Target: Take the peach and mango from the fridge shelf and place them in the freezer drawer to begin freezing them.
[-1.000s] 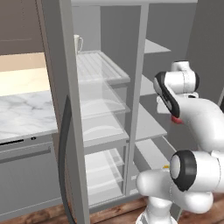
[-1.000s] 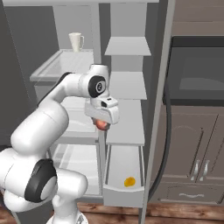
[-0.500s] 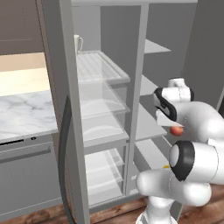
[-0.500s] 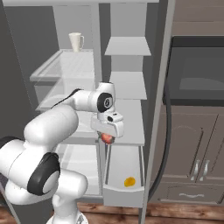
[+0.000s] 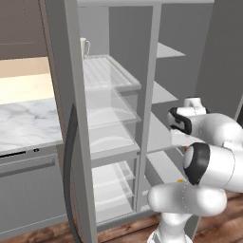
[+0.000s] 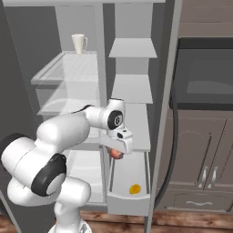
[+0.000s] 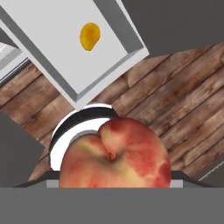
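Observation:
My gripper point(image 6: 119, 151) is shut on the peach point(image 6: 117, 155), a round red-pink fruit, and hangs higher up and out in front of the open freezer drawer point(image 6: 129, 204). In the hand view the peach point(image 7: 114, 158) fills the lower middle and my fingertips show on either side of it. The mango point(image 6: 134, 189), small and yellow-orange, lies on the drawer floor near its front. From the hand it shows as the mango point(image 7: 89, 36) inside the pale drawer point(image 7: 43, 43). The ridged fridge shelf point(image 5: 107, 71) sits high in the left compartment.
A white mug point(image 6: 79, 43) stands at the back of the ridged shelf. Translucent shelves point(image 5: 111, 118) lie below it. The open fridge door point(image 6: 166, 113) rises just right of the drawer. Dark cabinets point(image 6: 205, 154) stand further right, over a wooden floor point(image 7: 175, 96).
The arm has come down from mid-shelf height toward the drawer, carrying the peach. The mango in the drawer has not moved.

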